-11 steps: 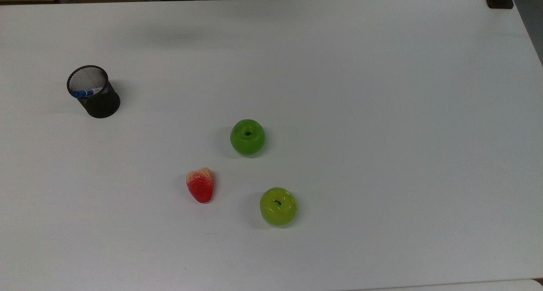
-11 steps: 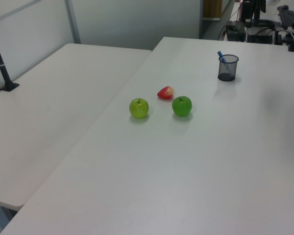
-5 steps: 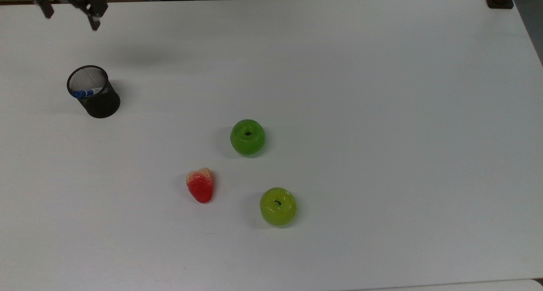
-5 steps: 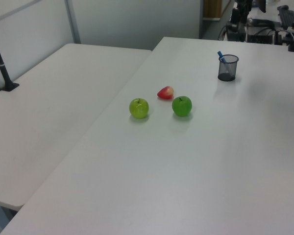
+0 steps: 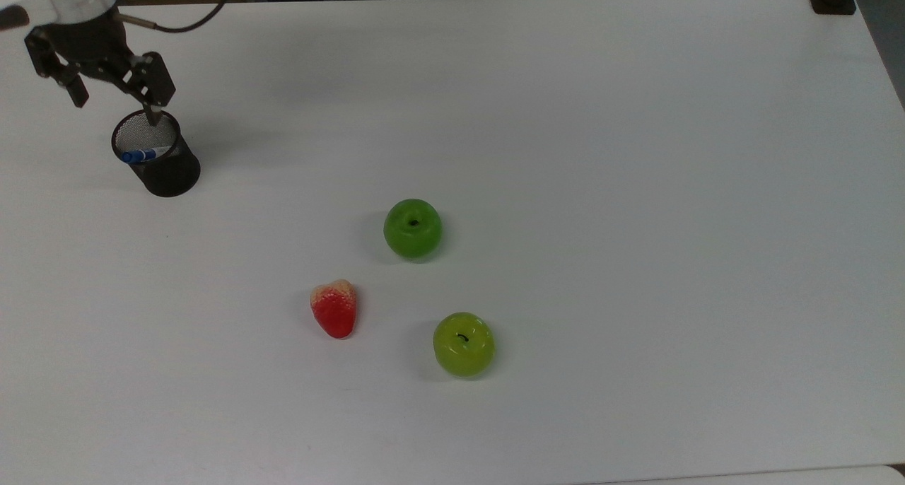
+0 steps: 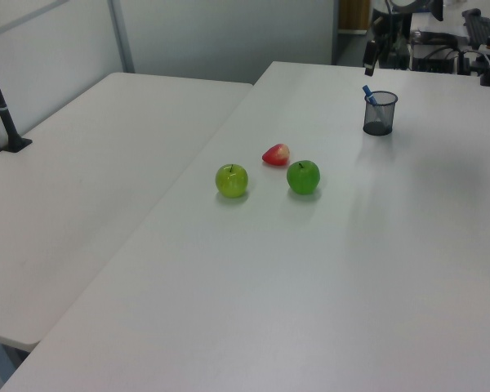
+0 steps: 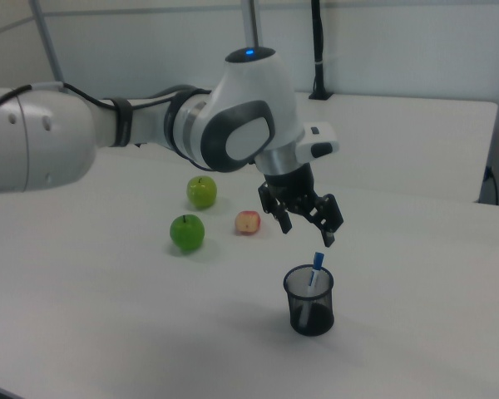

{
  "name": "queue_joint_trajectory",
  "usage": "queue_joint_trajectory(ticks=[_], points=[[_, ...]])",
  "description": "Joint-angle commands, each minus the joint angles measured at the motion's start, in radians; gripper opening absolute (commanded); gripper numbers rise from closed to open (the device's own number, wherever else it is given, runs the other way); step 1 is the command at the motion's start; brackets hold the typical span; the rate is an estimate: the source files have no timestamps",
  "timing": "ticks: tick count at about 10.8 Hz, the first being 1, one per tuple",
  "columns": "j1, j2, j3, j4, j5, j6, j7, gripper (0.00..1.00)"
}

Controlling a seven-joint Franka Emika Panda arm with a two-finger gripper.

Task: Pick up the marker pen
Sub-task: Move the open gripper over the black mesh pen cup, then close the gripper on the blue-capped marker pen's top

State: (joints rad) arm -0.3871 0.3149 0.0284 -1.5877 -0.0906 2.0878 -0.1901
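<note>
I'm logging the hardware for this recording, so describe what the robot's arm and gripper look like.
The arm is glossy white with rounded, bulbous segments and dark grey bands at the joints. A small blue light glows on top of the wrist housing. The gripper is black, with two slim black jaws. In the top view, a thin black cable loops away from the wrist.

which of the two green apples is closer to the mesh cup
The darker green apple, which sits up the table from the red strawberry, is closer to the black mesh cup. The lighter yellow-green apple lies farther away.
</note>
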Motion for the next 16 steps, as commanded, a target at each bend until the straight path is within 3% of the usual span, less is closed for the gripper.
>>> queue_joint_trajectory(ticks=[1, 2, 4, 10, 13, 16], points=[[0.002, 0.052, 0.001, 0.006, 0.000, 0.063, -0.126, 1.00], [0.002, 0.068, 0.001, 0.008, 0.002, 0.080, -0.129, 1.00], [0.004, 0.093, 0.001, 0.005, 0.002, 0.118, -0.130, 0.89], [0.007, 0.115, 0.002, 0.005, 0.005, 0.150, -0.129, 0.28], [0.007, 0.113, 0.001, 0.005, 0.006, 0.149, -0.129, 0.11], [0.007, 0.110, 0.002, 0.005, 0.008, 0.149, -0.127, 0.06]])
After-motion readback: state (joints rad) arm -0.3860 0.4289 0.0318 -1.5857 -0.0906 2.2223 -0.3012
